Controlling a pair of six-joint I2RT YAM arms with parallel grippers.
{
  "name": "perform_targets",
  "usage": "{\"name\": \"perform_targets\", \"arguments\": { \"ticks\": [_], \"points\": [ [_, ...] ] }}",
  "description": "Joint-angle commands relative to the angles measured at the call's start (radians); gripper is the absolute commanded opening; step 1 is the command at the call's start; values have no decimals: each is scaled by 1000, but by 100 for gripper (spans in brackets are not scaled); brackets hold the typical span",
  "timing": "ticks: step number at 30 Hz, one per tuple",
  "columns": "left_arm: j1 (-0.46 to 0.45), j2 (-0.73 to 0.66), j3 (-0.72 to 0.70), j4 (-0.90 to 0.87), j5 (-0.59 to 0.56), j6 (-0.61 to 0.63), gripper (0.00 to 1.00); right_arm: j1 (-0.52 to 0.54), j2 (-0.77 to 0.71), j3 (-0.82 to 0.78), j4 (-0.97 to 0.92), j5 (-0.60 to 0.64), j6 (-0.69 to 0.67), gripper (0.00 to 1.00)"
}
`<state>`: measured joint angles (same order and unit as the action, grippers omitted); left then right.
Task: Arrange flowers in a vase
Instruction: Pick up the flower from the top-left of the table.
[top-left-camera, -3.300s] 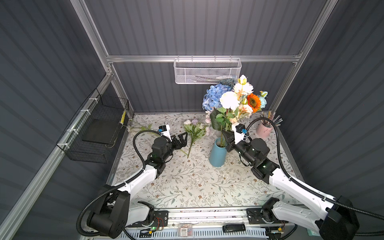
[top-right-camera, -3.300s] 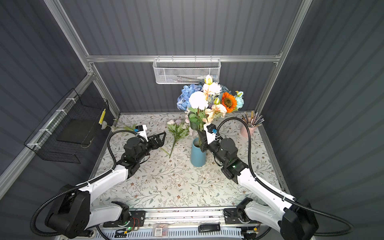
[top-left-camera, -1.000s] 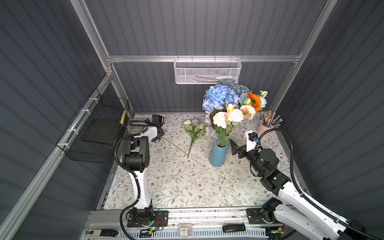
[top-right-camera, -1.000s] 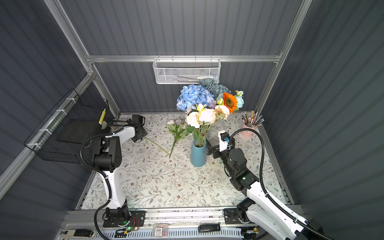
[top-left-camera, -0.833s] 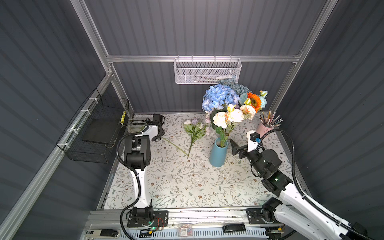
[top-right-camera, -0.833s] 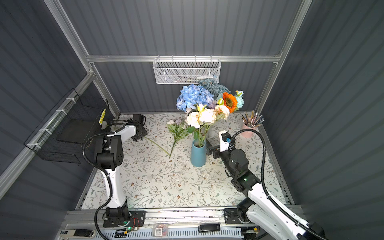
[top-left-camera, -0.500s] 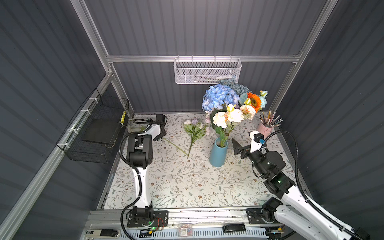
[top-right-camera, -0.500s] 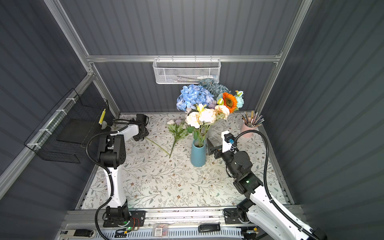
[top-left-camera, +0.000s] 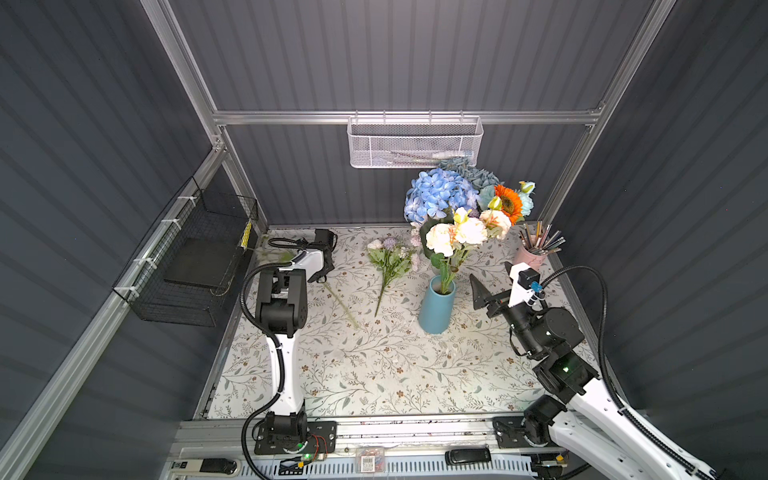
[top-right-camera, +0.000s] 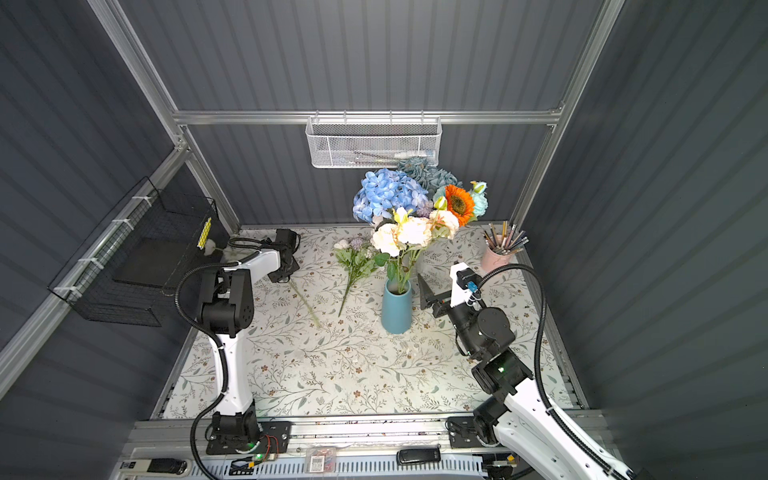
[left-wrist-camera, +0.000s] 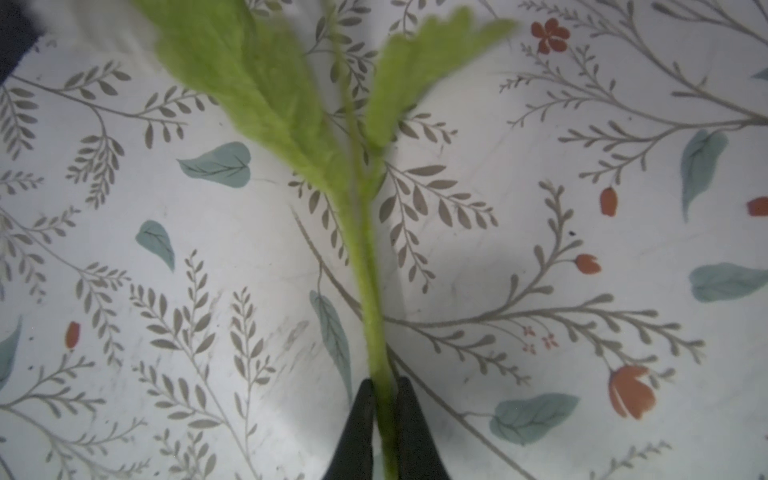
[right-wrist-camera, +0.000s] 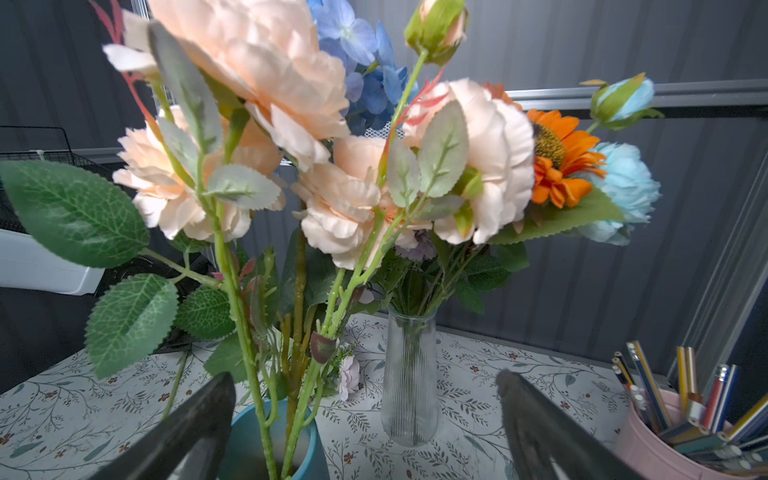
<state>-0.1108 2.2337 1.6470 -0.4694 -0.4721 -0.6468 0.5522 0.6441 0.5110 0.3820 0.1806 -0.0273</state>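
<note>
My left gripper (top-left-camera: 322, 276) (left-wrist-camera: 384, 399) is down at the table's far left, shut on the fuzzy green stem (left-wrist-camera: 370, 291) of a flower lying flat; its stem end (top-left-camera: 343, 305) trails toward the middle. A lilac-pink bunch (top-left-camera: 390, 257) lies loose on the table. The blue vase (top-left-camera: 434, 307) (right-wrist-camera: 257, 440) holds cream-peach blooms (top-left-camera: 455, 237). Behind it a clear glass vase (right-wrist-camera: 409, 374) carries blue hydrangea (top-left-camera: 438, 197), an orange sunflower (top-left-camera: 507, 201) and blue roses. My right gripper (top-left-camera: 484, 297) (right-wrist-camera: 365, 378) hovers open and empty just right of the blue vase.
A pink cup of pencils (top-left-camera: 534, 253) stands at the far right corner. A white mesh basket (top-left-camera: 415, 143) hangs on the back wall above the bouquet. A black wire basket (top-left-camera: 195, 266) is fixed to the left wall beside my left arm.
My left gripper has closed on the green stem. The right arm has drawn back a little to the right of the blue vase, now open.
</note>
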Motion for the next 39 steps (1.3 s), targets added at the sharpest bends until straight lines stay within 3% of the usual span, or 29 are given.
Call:
{"name": "perform_targets", "arguments": {
  "ticks": [1, 9, 17, 29, 39],
  "points": [
    [0, 5, -47, -43, 0, -11, 3, -2, -22, -10, 28, 10, -4, 99],
    [-15, -117, -194, 35, 79, -43, 0, -2, -13, 19, -7, -89, 55, 99],
    [-115, -319, -443, 151, 138, -83, 0, 14, 29, 66, -39, -258, 126, 99],
    [-166, -606, -661, 403, 249, -157, 0, 212, 95, 55, -12, -254, 201, 99],
    [-218, -803, -728, 569, 250, -120, 0, 378, 376, 240, -47, -330, 190, 93]
  ]
}}
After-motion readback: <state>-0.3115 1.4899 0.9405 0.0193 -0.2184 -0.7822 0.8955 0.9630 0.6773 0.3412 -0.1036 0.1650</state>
